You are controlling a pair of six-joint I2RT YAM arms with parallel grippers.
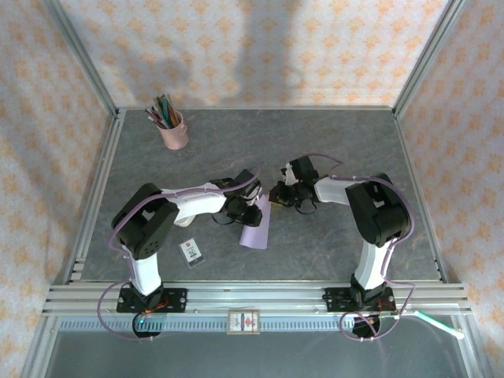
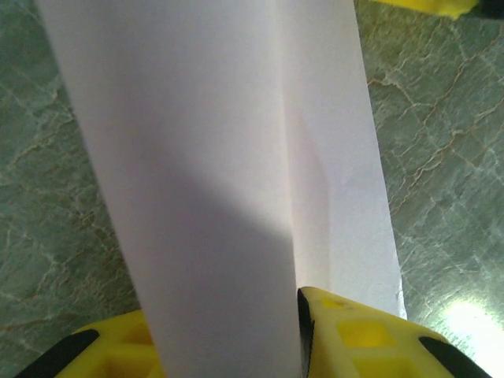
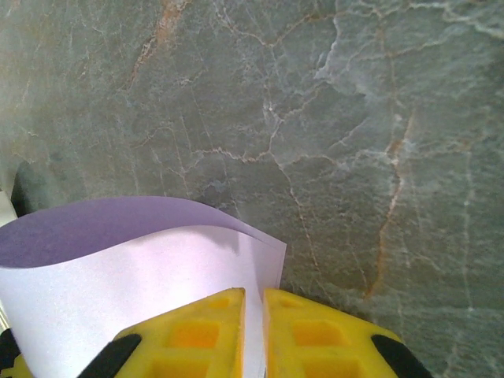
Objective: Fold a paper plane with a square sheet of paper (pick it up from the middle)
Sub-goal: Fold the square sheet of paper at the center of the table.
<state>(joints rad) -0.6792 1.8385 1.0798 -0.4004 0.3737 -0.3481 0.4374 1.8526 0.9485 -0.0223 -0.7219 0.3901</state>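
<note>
Left gripper (image 2: 224, 311) clasps the folded lavender sheet (image 1: 254, 230) at the centre of the grey table (image 1: 339, 150); right gripper (image 3: 253, 298) pinches its edge. 1 white card (image 1: 191, 251), print unreadable, lies nearby; a pink pen cup (image 1: 174, 131) stands well apart.

Both arms elbows-up, forearms angled inward, wrists nearly meeting mid-table: left gripper (image 1: 253, 211) part-closed with the sheet of paper (image 1: 254, 233) running between its fingers (image 2: 354, 335), right gripper (image 3: 253, 315) squeezed almost fully together, pinching the same sheet's edge.
</note>
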